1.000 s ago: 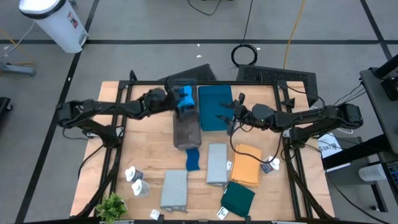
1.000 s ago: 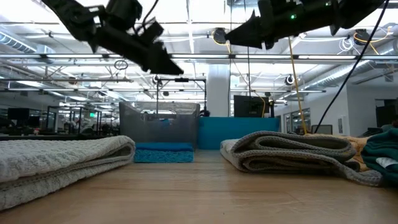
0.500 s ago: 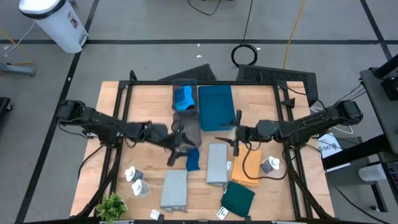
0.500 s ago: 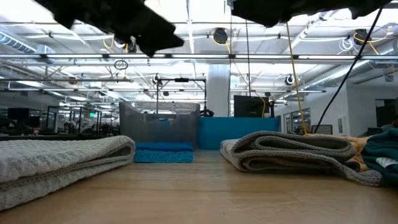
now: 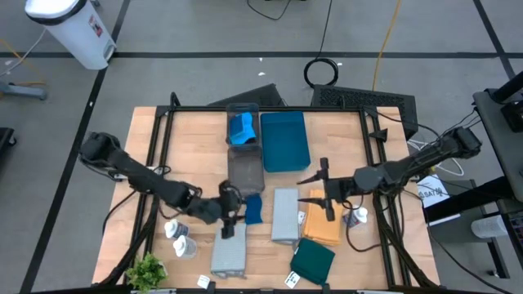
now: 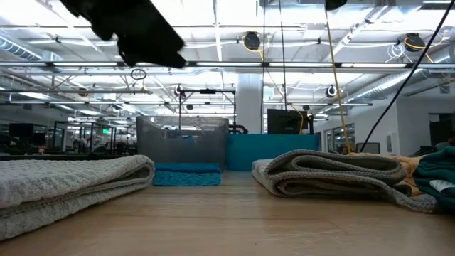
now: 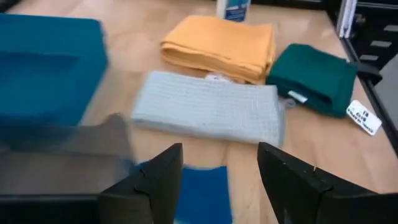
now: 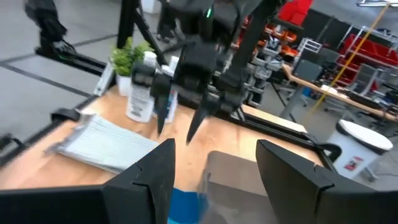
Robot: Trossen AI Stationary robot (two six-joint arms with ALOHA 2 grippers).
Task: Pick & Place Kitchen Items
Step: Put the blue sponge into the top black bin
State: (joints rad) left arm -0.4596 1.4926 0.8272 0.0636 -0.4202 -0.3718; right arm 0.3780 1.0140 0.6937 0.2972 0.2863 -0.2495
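Left gripper [image 5: 230, 214]: hanging over the table's middle with fingers half open, holding nothing, just beside the blue cloth [image 5: 253, 209].
Right gripper [image 5: 325, 192]: hovering open and empty above the orange cloth [image 5: 324, 216].
Blue sponge [image 5: 240, 129]: lying inside the clear bin [image 5: 244, 162], next to the teal tray [image 5: 283, 140].
Grey cloths [image 5: 284, 215]: lying folded, one between the blue and orange ones, the other in front of the blue one, to its left.
White bottles [image 5: 178, 237]: standing near the plant [image 5: 145, 269].

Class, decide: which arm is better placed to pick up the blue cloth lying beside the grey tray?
Left. The left gripper hangs open right beside the blue cloth; the right gripper is open over the orange cloth, farther away.
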